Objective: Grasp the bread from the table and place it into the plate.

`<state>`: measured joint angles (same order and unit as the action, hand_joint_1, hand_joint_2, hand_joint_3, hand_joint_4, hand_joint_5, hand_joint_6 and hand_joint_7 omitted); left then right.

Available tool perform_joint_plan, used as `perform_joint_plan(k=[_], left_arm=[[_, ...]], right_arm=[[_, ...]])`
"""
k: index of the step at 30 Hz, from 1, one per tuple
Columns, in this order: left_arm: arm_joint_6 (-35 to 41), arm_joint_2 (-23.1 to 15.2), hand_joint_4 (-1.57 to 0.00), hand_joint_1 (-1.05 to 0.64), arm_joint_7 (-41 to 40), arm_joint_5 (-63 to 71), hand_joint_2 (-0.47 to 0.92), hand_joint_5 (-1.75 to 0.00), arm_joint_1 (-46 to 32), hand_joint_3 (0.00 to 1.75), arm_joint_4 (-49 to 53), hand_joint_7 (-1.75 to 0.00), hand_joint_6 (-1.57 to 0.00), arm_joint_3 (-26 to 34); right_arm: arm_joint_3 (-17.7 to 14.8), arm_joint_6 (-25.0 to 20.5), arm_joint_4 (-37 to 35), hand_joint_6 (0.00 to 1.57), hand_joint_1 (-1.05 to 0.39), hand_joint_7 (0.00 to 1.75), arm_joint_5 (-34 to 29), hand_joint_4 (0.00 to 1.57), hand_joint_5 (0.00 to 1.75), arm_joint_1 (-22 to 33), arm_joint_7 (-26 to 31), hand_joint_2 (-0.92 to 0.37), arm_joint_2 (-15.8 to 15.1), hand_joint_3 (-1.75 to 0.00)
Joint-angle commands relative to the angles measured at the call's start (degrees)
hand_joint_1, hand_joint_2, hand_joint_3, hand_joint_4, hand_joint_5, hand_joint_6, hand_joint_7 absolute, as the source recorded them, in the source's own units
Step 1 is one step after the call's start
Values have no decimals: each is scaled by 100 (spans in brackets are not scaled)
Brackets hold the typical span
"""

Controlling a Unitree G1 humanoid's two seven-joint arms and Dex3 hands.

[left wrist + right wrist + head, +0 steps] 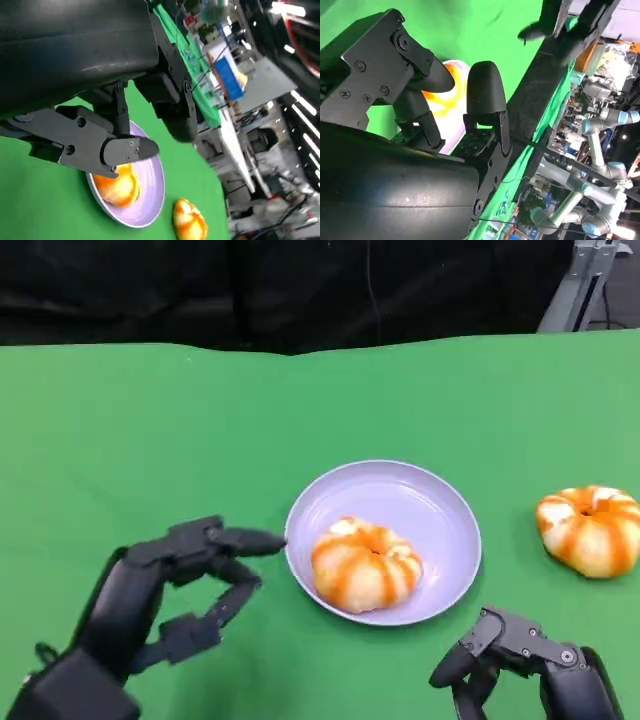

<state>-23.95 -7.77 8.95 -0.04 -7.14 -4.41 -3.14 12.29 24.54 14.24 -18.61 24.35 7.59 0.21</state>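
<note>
An orange-and-white striped bread [366, 565] lies inside the lavender plate [440, 502] at the middle of the green table. A second, similar bread [590, 529] sits on the cloth to the right of the plate. My left hand [165, 595] hovers just left of the plate, fingers apart and holding nothing, its upper fingertip close to the plate's rim. My right hand [520, 665] is low at the front right, below the plate, fingers curled loosely and apart with nothing in them. In the left wrist view I see the plate [152, 192], the bread in it [117, 185] and the other bread [189, 219].
The green cloth [150, 440] covers the table, with bare room on the left and behind the plate. A black backdrop [300, 290] lines the far edge. A metal stand [590, 280] rises at the back right.
</note>
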Motion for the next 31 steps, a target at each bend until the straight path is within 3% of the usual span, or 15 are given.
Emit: perform_joint_plan(k=[1, 4, 10, 19, 31], left_arm=[[-138, 22, -83, -2, 3, -268, 60, -127, -436, 89, -207, -88, -88, 199], [-42, 99, -83, 1, -42, -328, 54, -147, -720, 108, -356, -118, -82, 222], [-54, 298, -81, 1, -46, -466, 49, -168, -1060, 127, -392, -144, -77, 262], [-46, 335, -80, -1, 39, -479, 47, -175, -1088, 132, -328, -157, -74, 240], [-67, 317, -79, -6, 127, -404, 41, -175, -1084, 137, -268, -159, -73, 190]], right_arm=[[-17, -21, 17, 83, -5, 132, 93, 83, 164, 28, -21, -32, -33, -132], [-26, -35, 38, 83, -5, 132, 107, 82, 164, 37, -40, -33, -40, -131], [-117, 62, 19, 83, -5, 131, 148, 82, 163, 33, -63, -32, -115, -132], [-200, 314, -122, 83, -3, 131, 202, 83, 160, -8, -62, -32, -205, -132], [-256, 316, -73, 83, -5, 133, 292, 81, 161, 11, -153, -31, -205, -134]])
